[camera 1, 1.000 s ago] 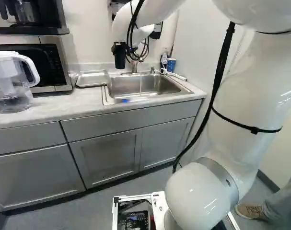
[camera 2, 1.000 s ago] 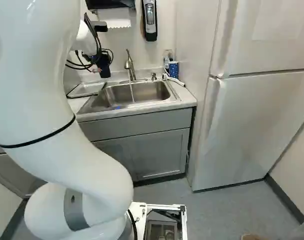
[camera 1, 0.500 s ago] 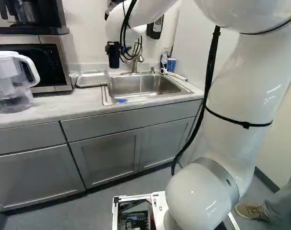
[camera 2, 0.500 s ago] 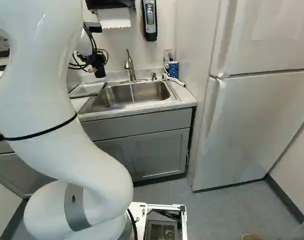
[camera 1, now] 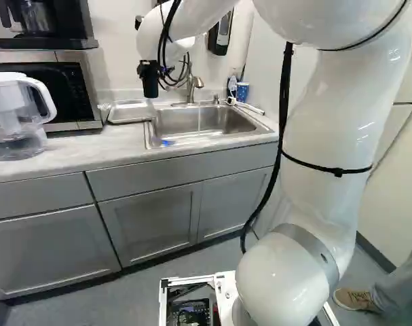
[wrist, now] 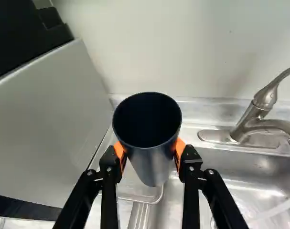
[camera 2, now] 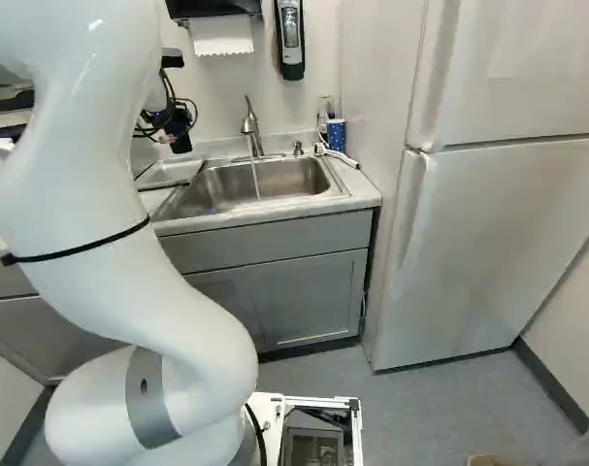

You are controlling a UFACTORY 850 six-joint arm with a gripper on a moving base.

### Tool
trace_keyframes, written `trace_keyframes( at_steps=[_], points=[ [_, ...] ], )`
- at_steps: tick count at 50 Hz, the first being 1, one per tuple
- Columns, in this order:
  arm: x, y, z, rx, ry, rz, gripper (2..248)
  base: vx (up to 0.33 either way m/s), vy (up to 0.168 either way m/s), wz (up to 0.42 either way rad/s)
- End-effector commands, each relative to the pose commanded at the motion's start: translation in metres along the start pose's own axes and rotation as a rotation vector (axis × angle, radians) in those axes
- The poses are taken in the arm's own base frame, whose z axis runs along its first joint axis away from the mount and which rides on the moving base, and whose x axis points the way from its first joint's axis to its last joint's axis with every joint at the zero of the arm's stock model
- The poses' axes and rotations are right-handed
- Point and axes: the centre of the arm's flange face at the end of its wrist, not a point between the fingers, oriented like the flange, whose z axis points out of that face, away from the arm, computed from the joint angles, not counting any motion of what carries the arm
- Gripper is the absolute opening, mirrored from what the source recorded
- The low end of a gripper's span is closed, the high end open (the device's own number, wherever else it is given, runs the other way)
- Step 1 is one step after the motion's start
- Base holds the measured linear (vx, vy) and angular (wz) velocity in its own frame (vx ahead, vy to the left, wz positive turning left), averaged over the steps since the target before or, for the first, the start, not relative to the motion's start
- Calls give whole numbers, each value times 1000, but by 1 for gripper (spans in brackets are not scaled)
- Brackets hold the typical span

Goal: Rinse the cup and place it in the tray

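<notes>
Blue-black, smooth, tapered cup point(wrist: 151, 160) hanging upright near the shallow silvery metal tray point(camera 1: 129, 113)

You are holding the cup in the black two-fingered gripper point(wrist: 150, 155), its jaws closing on opposite sides of the wall below the rim. That side hold is probably serving both jobs: the mouth is facing up, free for water, and the base is pointing down for setting on the tray. In the upper middle of the left base view, the cup is hanging in the air by the tray, left of the brushed-metal faucet point(camera 1: 191, 87) and its steel sink point(camera 1: 206, 123). The tray is sitting beside the basin, likely so you are making only a short sideways move. A thin pale line is dropping into the basin, so water is probably running.

You are getting little from the cup's dark inside: whether it is holding water, or is rinsed, you cannot tell. In the wrist view the cup is hiding part of the tray, and the faucet's outlet is falling outside the view. Black cables point(camera 2: 166, 115) are crowding the gripper at the upper left of the right base view, and the white arm point(camera 2: 110, 204) is covering much of the counter there.
</notes>
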Motion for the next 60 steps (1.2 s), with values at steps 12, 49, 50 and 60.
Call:
trace_keyframes(
  at_steps=[12, 49, 50, 60],
  points=[
    [-7, -18, 19, 28, 1, -12, 121, 0, 0, 0],
    [-29, -30, 54, 63, 48, -19, 121, 0, 0, 0],
    [-30, -30, 54, 63, 49, -19, 121, 0, 0, 0],
    [-36, -30, 61, 68, 67, -16, 121, 0, 0, 0]
  ],
)
